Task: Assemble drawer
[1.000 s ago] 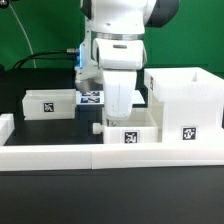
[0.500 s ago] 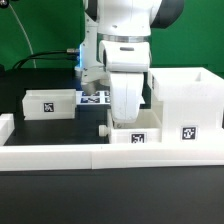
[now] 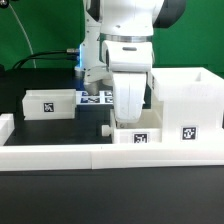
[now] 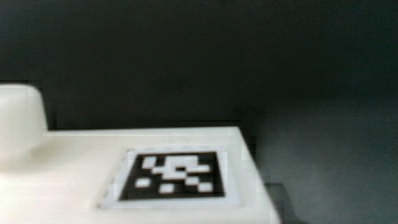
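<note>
My gripper [image 3: 130, 118] reaches down into a shallow white drawer tray [image 3: 135, 137] with a tag on its near wall and a small knob [image 3: 104, 128] on the end at the exterior view's left. The fingertips are hidden behind the tray wall, and the jaws seem shut on the tray. The tall white open housing [image 3: 186, 98] stands just to the exterior view's right of the tray, close to it. A second tagged tray [image 3: 47, 103] lies at the exterior view's left. The wrist view shows a white tagged surface [image 4: 178, 172] over the dark table; no fingers are clear there.
A long low white wall strip [image 3: 100, 156] runs along the front, with a short piece [image 3: 6, 126] at the exterior view's left. The marker board [image 3: 93, 98] lies behind the gripper. The table is black, with a green backdrop behind.
The gripper and the tray with it have shifted toward the exterior view's right, closer to the housing. The housing and the other tray have not moved.
</note>
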